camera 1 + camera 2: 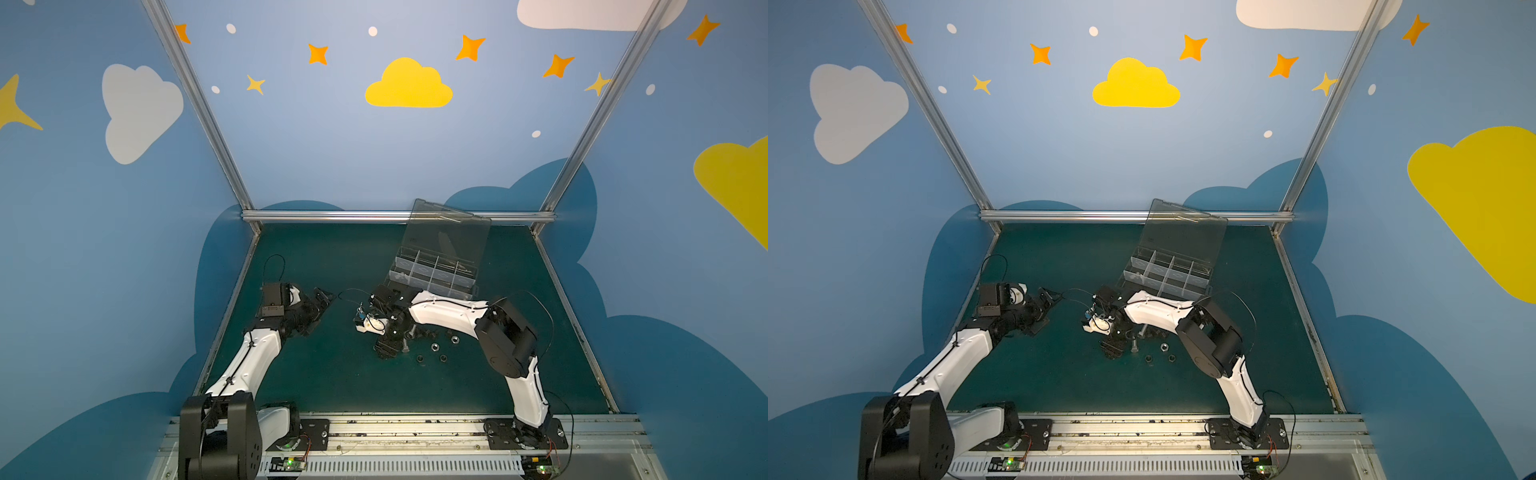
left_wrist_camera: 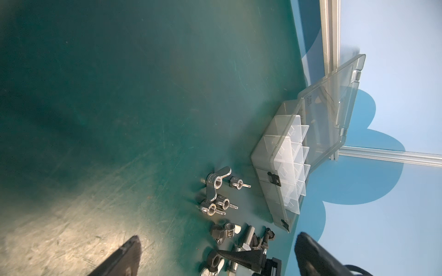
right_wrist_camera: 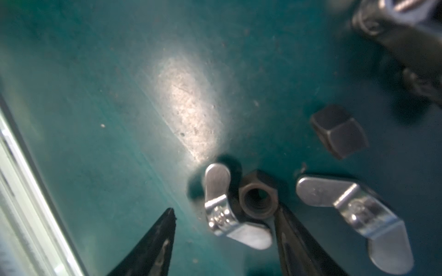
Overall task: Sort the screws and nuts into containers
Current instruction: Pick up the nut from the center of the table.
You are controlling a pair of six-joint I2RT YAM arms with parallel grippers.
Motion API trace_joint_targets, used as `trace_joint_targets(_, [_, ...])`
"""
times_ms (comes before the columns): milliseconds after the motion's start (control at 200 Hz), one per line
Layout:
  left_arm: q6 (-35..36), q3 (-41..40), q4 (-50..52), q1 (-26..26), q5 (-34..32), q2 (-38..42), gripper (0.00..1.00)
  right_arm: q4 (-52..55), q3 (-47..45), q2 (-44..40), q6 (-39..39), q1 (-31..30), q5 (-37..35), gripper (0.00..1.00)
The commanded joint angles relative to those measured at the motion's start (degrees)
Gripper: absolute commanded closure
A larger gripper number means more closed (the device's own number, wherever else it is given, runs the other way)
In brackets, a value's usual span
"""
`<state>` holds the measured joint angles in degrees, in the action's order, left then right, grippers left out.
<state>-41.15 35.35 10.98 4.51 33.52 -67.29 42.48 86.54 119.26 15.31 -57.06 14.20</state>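
- Screws and nuts (image 1: 434,346): lying beside the box (image 1: 430,288).
- Right gripper (image 3: 224,209): gaping wide around a winged piece (image 3: 215,181) and a black nut (image 3: 258,198).
- Risking pinching both together, one popping away.
- Left gripper (image 1: 320,311): hanging wide open.

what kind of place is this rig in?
Likely a robot data-collection booth, not a real workshop: two arms bolted to an aluminium rail, green mat, walls painted with clouds and stars.
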Motion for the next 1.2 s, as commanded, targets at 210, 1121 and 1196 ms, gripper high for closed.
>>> trace_joint_targets(210, [0.5,-1.4,0.3,0.3,0.3,1.0,0.01,3.9,-1.9,-0.3,-0.9,-1.7,1.0,0.35])
trace_joint_targets(1121, [0.6,-2.1,0.2,0.4,0.3,1.6,0.00,0.9,-0.8,4.8,-7.3,-1.7,-5.1,0.59])
trace_joint_targets(1196, [0.6,-2.2,0.2,0.5,0.1,1.7,0.00,0.5,-1.2,5.1,-7.6,-1.7,-5.1,0.62])
